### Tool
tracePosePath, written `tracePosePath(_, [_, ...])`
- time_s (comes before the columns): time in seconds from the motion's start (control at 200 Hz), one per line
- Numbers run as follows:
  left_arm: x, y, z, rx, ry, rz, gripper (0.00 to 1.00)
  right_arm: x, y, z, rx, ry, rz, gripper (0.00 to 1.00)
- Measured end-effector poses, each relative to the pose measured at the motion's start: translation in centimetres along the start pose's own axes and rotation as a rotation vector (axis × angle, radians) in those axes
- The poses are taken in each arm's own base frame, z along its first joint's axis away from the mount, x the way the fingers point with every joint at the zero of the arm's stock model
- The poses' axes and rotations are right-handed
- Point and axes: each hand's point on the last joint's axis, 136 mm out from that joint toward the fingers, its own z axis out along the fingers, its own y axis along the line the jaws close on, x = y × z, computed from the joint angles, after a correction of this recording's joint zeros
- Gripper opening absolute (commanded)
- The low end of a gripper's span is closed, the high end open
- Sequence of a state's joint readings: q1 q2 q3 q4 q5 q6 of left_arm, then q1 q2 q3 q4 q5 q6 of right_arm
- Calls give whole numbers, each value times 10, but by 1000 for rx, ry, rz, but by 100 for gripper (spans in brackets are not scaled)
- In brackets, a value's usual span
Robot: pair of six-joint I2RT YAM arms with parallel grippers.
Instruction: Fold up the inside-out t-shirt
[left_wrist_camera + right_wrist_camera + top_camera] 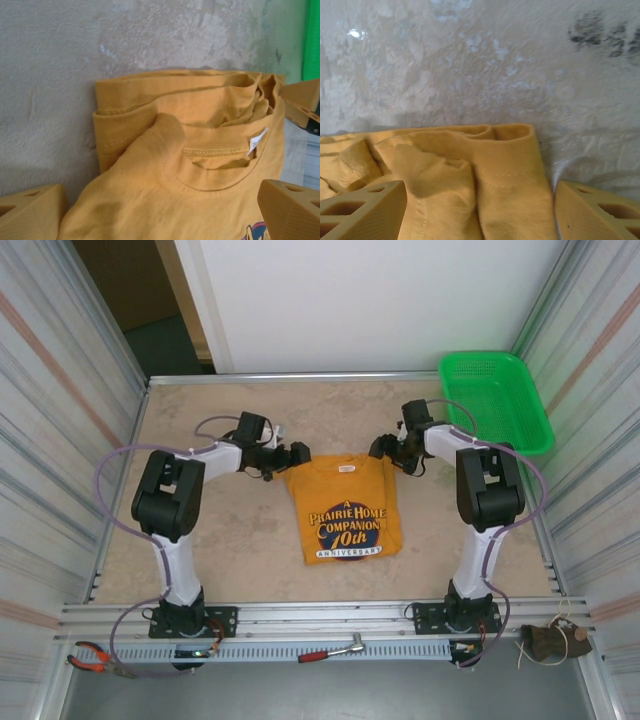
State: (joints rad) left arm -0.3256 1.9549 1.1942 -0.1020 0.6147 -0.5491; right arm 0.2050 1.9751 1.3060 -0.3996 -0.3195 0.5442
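- One t-shirt (343, 508), lying between the two grippers.
- Two grippers: the left gripper (298, 456) and the right gripper (382, 448).
- One white neck label (257, 141) on the shirt, roughly midway between the two grippers.
- One green basket (497, 400), beyond the right gripper and out to its right.
- One pair of red-handled pliers (95, 658), well behind the left gripper.
- One red-handled ratchet (332, 650), well behind both grippers.

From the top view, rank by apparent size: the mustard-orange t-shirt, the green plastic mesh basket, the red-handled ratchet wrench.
1. Mustard-orange t-shirt and green plastic mesh basket: look alike, too close to rank; the basket sits farther back.
2. Red-handled ratchet wrench: clearly smallest.
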Motion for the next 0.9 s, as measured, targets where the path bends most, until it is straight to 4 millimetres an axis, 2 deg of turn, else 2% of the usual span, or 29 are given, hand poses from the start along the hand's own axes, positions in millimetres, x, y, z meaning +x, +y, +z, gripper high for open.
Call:
tracePosePath(0.125, [5,-13,11,29,16,17,93,7,13,5,-30,11,-28,67])
tracePosePath(0.255, [13,-23,21,46,32,24,88,12,17,7,-43,17,-38,65])
tracePosePath(0.346, [12,-27,25,62,28,17,75,12,18,8,-56,23,-34,57])
tracePosePath(0.501, [9,-20,33,84,-1,-20,56,14,22,16,-100,31,-2,40])
tracePosePath(0.596, [5,-18,36,112,-22,-42,46,13,22,18,-131,31,22,24])
tracePosePath(0.656, [3,-18,41,131,-31,-52,30,15,23,22,-147,38,30,10])
tracePosePath(0.716, [2,-16,47,151,-36,-52,9,15,25,24,-167,46,43,0])
tracePosePath(0.741, [2,-15,50,156,-36,-57,0,14,25,24,-177,45,54,0])
tracePosePath(0.897, [-2,-14,55,205,-35,-70,0,11,23,24,-259,50,102,0])
